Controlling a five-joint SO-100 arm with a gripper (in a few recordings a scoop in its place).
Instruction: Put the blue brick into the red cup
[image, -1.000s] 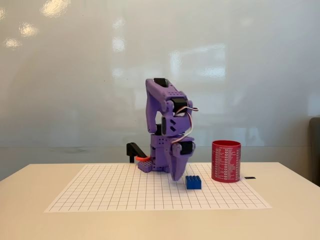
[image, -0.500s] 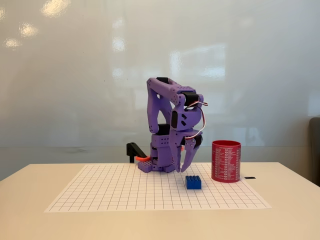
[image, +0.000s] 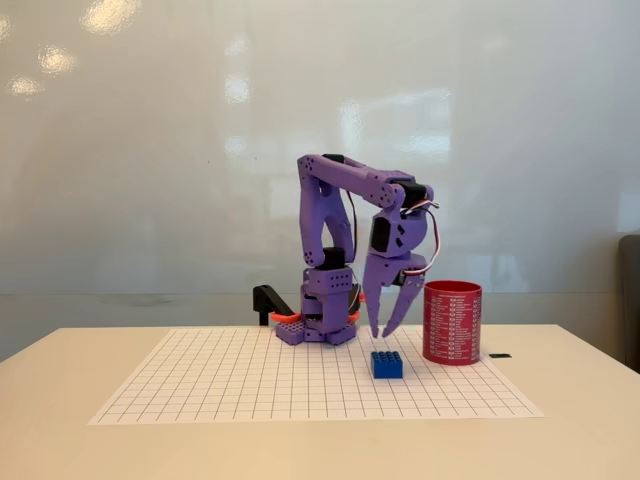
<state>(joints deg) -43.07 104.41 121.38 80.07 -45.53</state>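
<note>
My arm (image: 345, 215) and gripper (image: 382, 333) are purple with black motors, the brick (image: 387, 364) is bright blue, the cup (image: 452, 322) is red with columns of white text, and the mat (image: 220, 385) is white with a dark grid.

Fixed view: my gripper (image: 384, 333) above the brick (image: 387, 364); the cup (image: 452, 322) to its right, on the grid mat (image: 200, 385).
</note>
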